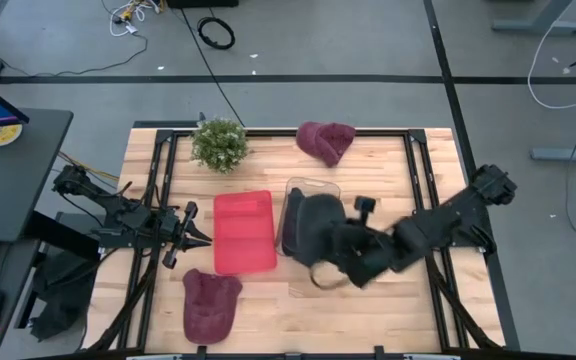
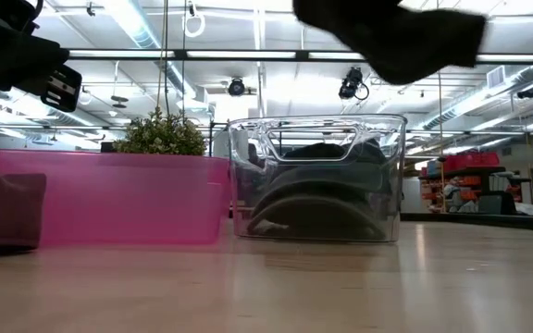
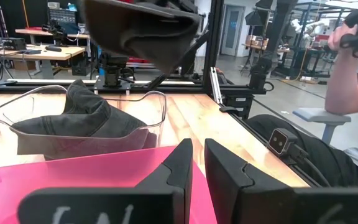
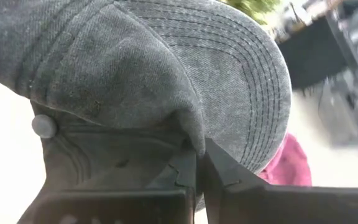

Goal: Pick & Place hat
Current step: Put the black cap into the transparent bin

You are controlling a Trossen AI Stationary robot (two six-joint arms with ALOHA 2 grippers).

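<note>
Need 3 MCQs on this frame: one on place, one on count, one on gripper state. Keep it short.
1. The hat already dropped off lies in:
A. clear bin
B. pink tray
C. plant pot

2. Maroon hats on the table:
A. one
B. two
C. three

3. The right gripper is:
A. open over the plant
B. shut on a grey cap
C. resting on the table

Key:
1 A, a grey hat sits inside the clear bin.
2 B, one maroon hat at the far edge, another at the near edge.
3 B, the right gripper pinches the grey cap.
</note>
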